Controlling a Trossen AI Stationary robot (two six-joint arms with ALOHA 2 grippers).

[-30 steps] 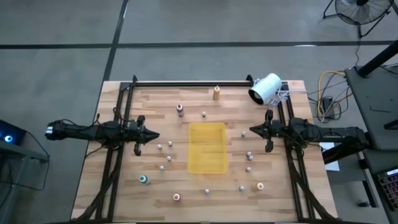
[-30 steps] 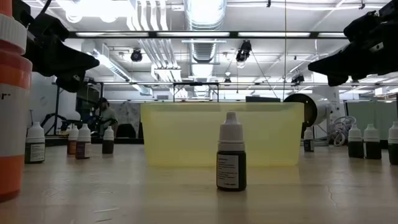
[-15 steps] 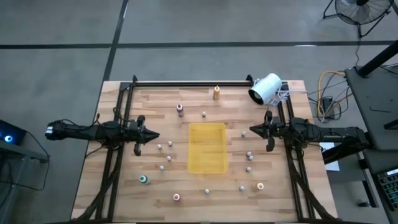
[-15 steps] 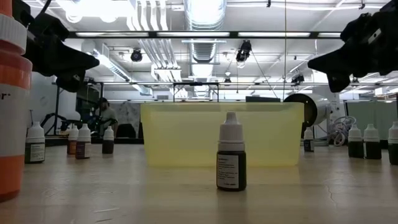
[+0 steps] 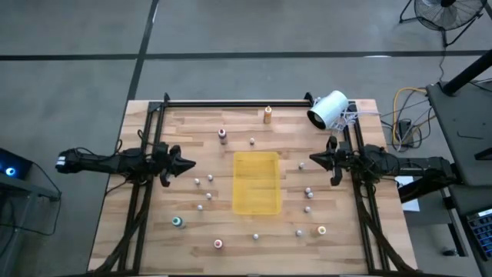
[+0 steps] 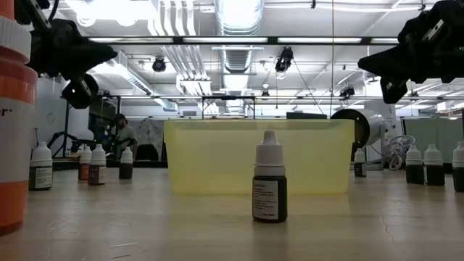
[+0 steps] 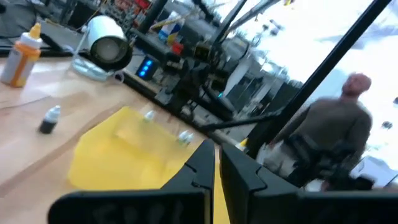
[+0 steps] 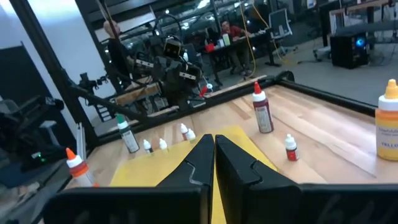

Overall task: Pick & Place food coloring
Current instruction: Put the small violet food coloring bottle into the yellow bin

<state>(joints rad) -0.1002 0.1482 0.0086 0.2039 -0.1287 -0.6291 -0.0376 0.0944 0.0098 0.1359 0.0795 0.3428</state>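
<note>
Wooden table partly filled the overhead view, a yellow tray at its centre. Food coloring bottles stood scattered all around the tray, none visibly inside it. Left gripper hovered left of the tray, right gripper right of it, both shut and empty. Descending shut, either could topple a bottle. Compared with a second earlier, both grippers had rotated slightly at the wrist.
</note>
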